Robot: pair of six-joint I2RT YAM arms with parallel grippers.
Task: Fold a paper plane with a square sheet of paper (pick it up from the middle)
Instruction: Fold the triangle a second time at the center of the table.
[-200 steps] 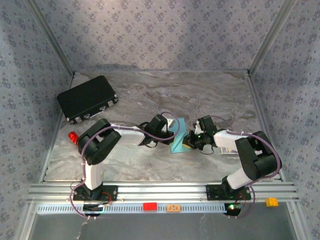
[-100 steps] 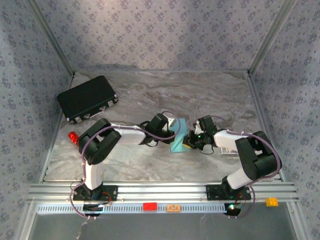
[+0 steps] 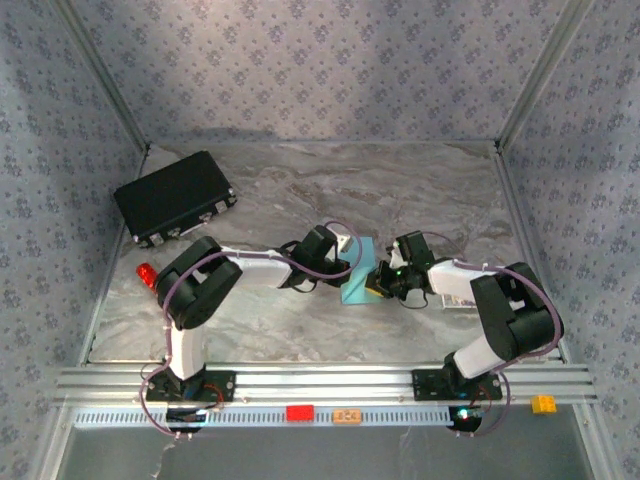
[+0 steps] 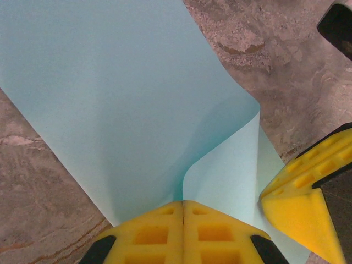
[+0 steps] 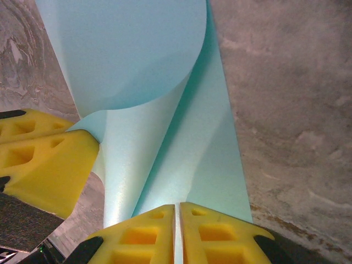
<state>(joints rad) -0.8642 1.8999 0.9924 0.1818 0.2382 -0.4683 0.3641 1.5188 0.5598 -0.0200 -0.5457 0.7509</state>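
Just right of mid-counter, the left claw [image 3: 350,258] is clamped on the square sheet of paper [image 3: 357,275]. Its wrist view shows the two yellow pads pressed flat together on the sheet's near edge [image 4: 183,206].

The paper [image 4: 110,93] is thin, plain and light cyan-blue, with no print on it. From the left pinch one broad layer spreads away over the marbled counter [image 3: 400,190]. A second layer rises beside it and bends over in a soft, rounded curl rather than a sharp crease. The inside of the curl is shaded a deeper teal. From above, the sheet shows as a small slanted patch between the two claws. I cannot tell whether its lower edge rests on the counter.

On the right, the right claw [image 3: 378,280] is slightly open at the sheet. Its own camera shows the pads slightly apart, with a thin pale sliver of paper [image 5: 132,60] visible between them [image 5: 177,209]. The curled layer arches above, and the left claw's yellow pad is just beside it at the left edge of that view.

Compared with a second ago, the black case [image 3: 175,198] and the red stick [image 3: 146,273] at the far left have not moved. The left claw has edged slightly toward the right one. The paper now shows as a shorter, more bunched patch. The right claw stays where it was.
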